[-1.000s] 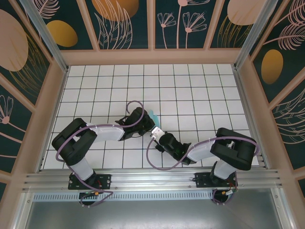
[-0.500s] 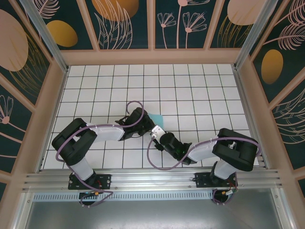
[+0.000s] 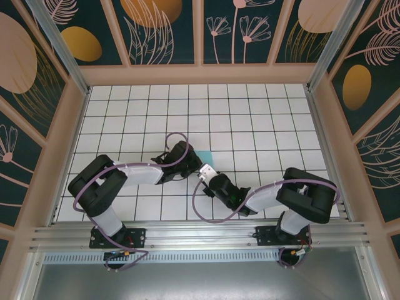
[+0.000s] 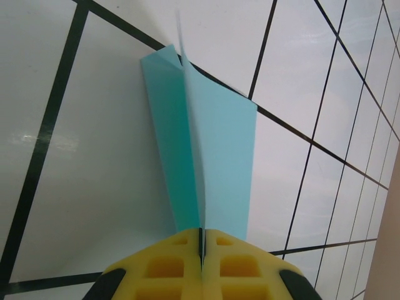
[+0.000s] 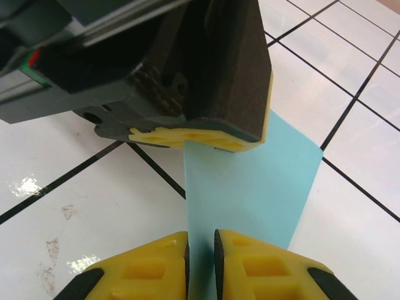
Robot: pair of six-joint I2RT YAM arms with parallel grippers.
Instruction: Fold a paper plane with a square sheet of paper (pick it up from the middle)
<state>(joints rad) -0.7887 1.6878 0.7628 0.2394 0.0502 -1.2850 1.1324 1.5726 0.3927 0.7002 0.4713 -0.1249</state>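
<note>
Mid-table, left tool (image 4: 201, 240) clamps folded paper plane (image 4: 203, 162), right tool's jaws slightly open around it.

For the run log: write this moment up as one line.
paper plane: folded, on table | left gripper: shut on it | right gripper: jaws around its edge, narrow gap | fold unfinished

The paper (image 4: 206, 156) is plain light turquoise. The surface (image 3: 250, 112) is white with a black grid. Both grippers, left (image 4: 201, 265) and right (image 5: 200, 265), have yellow pads on black bodies. The walls (image 3: 162, 31) show dark teal floral panels.
</note>
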